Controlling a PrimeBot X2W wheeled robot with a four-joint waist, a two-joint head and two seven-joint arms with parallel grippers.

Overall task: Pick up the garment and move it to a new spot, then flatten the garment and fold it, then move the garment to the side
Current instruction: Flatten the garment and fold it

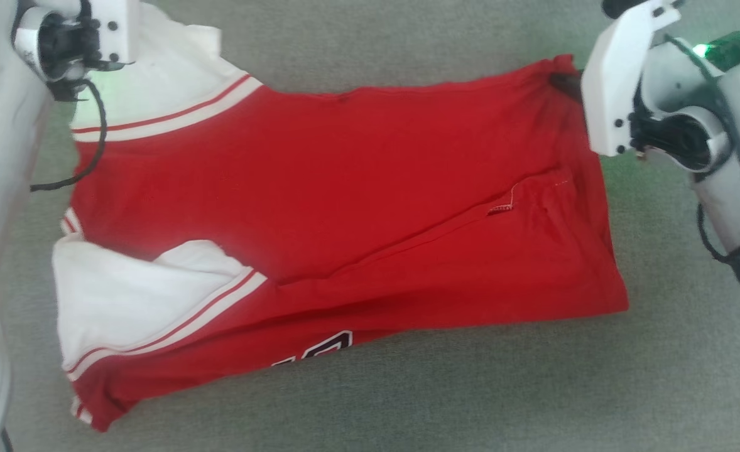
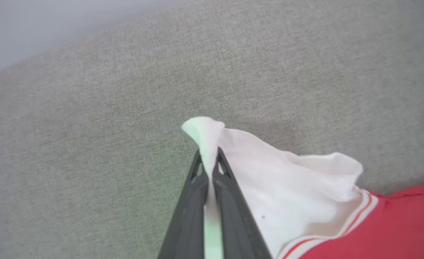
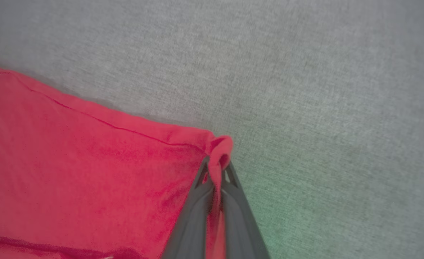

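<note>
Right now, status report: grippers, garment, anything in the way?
Left gripper shut on garment, at a white sleeve tip. Right gripper shut on its red hem corner. Garment lies partly folded on grey surface. No obstacle seen.

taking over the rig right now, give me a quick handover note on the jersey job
Left gripper: shut on the tip of the far white sleeve.
Right gripper: shut on the far hem corner of the garment.
Garment: spread on the grey surface, mostly flat. The near edge looks folded over, with the number partly showing.
Done: both far corners are gripped.
Left: probably finish the fold, then move it to the side.
</note>
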